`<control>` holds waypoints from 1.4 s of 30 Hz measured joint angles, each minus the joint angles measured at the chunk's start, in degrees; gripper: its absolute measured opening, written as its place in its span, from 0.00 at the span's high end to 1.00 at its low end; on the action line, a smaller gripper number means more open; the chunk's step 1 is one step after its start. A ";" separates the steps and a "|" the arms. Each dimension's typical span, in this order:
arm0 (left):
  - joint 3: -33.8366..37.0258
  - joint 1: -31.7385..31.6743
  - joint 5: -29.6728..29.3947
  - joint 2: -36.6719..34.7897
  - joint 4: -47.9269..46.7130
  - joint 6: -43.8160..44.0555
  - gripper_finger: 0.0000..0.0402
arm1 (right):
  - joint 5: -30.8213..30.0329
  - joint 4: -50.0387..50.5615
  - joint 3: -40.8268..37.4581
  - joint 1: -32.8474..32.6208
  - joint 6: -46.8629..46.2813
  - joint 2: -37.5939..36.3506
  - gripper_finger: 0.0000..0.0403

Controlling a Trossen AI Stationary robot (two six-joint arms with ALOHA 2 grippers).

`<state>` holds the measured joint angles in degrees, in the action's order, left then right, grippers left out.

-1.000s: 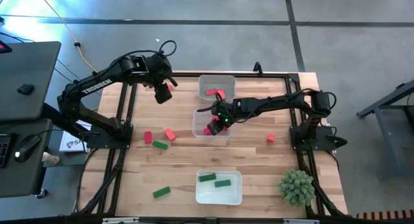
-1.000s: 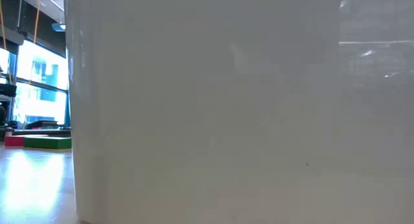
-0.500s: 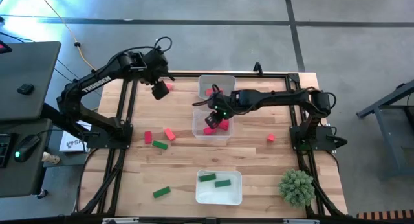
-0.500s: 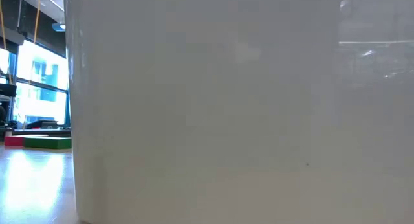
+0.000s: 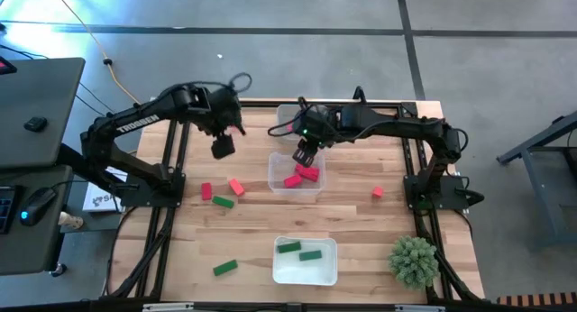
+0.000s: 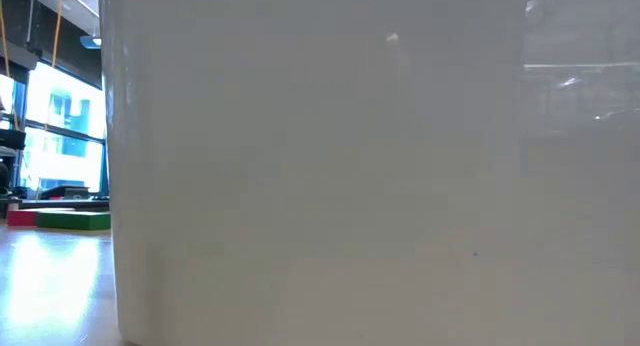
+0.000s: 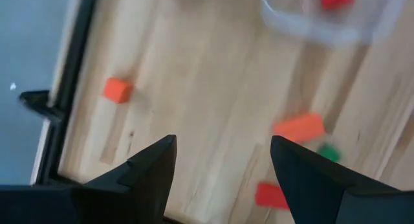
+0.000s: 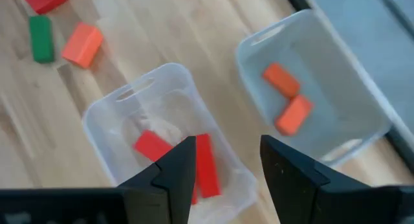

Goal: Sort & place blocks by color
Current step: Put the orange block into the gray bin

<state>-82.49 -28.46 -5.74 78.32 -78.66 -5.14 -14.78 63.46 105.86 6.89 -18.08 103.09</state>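
Both end effectors are seen empty. The left end effector (image 5: 222,147) is held partly open above the counter (image 5: 361,231), near its far left edge; in its wrist view an orange block (image 7: 117,90) lies alone on the wood, and an orange bar (image 7: 298,127), a green block (image 7: 328,152) and a red block (image 7: 272,195) are clustered nearby. The right end effector (image 5: 304,155) is held partly open, gripping nothing, above the middle tray (image 5: 275,181), where deep red blocks (image 8: 206,164) lie. Two orange blocks (image 8: 288,106) rest in the far tray (image 8: 349,101), and green ones (image 5: 298,250) in the near tray (image 5: 279,274).

Several risks are judged from here. The clustered blocks lie close together, so a neighbour of the wrong colour could be nudged or pinched along with the target. The orange and deep red shades are similar, so a block could be misfiled. The right end effector could also clip a light tray's rim and shift it.
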 joint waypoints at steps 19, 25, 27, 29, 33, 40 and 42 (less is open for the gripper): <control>22.48 13.72 1.36 0.00 14.91 -24.00 0.40 | -1.61 6.26 6.96 6.08 7.13 0.00 0.60; 27.33 15.72 2.69 0.00 19.90 -26.80 0.40 | -1.30 6.70 6.93 8.06 8.08 0.00 0.60; 28.32 16.23 2.75 0.13 21.42 -27.77 0.40 | -1.29 7.07 6.91 8.67 8.05 0.00 0.60; 29.19 16.58 3.56 0.60 22.45 -28.68 0.40 | -1.29 7.28 6.89 9.28 7.84 0.00 0.60; 29.99 16.63 4.11 2.76 24.76 -31.55 0.40 | -1.30 7.31 6.89 10.06 7.76 0.00 0.60; 30.04 16.70 5.09 9.52 25.86 -34.30 0.40 | -1.29 7.31 6.89 10.73 7.64 0.00 0.60; 30.04 16.95 5.11 11.35 25.92 -34.70 0.40 | -1.29 7.33 6.87 10.76 7.64 0.00 0.60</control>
<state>-52.45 -11.51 -0.63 89.68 -52.74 -39.84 -16.08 70.78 112.73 17.65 -10.44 103.09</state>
